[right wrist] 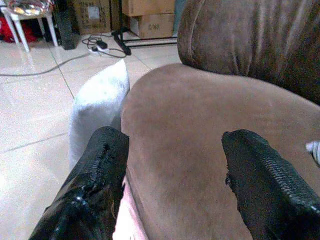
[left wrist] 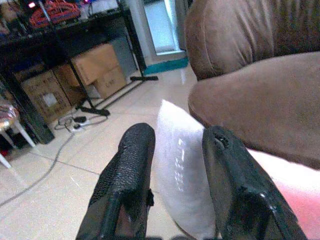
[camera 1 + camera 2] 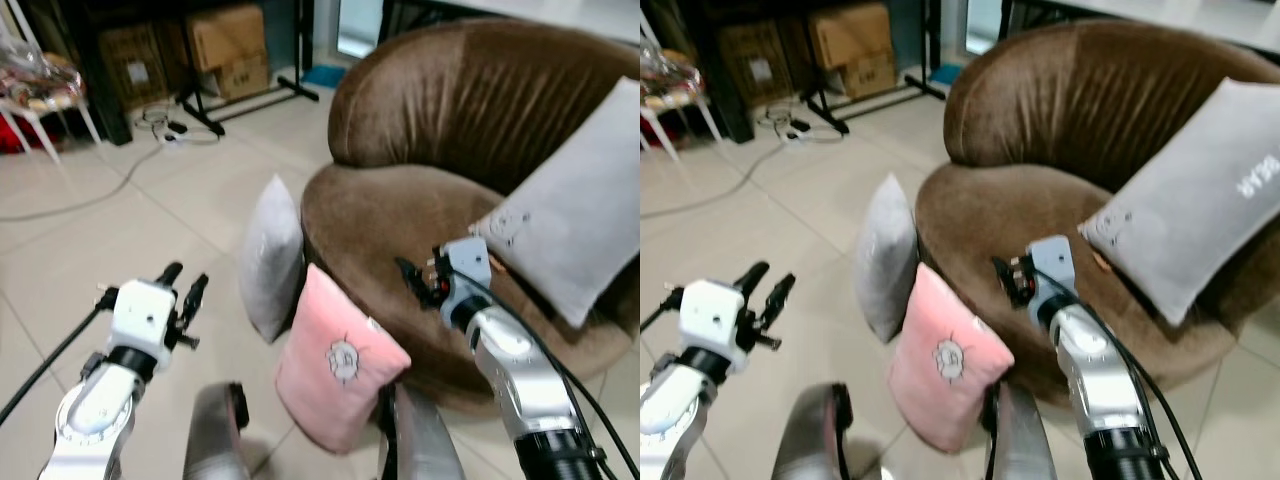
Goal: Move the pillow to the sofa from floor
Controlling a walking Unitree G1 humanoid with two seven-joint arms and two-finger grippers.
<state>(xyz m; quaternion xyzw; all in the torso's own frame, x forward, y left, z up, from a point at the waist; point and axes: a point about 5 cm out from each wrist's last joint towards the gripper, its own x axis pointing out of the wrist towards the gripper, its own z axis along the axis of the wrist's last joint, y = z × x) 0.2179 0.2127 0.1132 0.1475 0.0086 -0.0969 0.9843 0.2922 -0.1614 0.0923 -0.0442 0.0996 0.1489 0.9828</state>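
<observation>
- The brown sofa [image 3: 420,210], a round low seat with a tall curved back, is set on the tiled floor [image 3: 120,230], and most of its cushion is bare, so room is left for another pillow to be laid down.
- A large grey pillow [image 3: 580,215] is already propped against the sofa's back on the robot's right, where the backrest keeps it leaning.
- A pink pillow [image 3: 335,360] with a small printed figure is stood on the floor, tilted against the sofa's front edge; it is judged the nearest candidate for lifting, being directly between the two arms.
- A grey-white pillow [image 3: 272,255] is stood upright on the floor just beside the pink one, its edge resting against the sofa's side, which holds it from falling flat.
- The right pincer [image 3: 418,282] is held above the sofa's front rim, its fingers spread wide with nothing between them, apparently poised to come down beside the pink pillow.
- The left pincer [image 3: 182,285] is raised over bare floor to the left of the grey-white pillow, its fingers parted narrowly and empty, aimed toward that pillow.
- Cardboard boxes [image 3: 225,45] and cables [image 3: 160,125] are kept well apart, near the far wall.
</observation>
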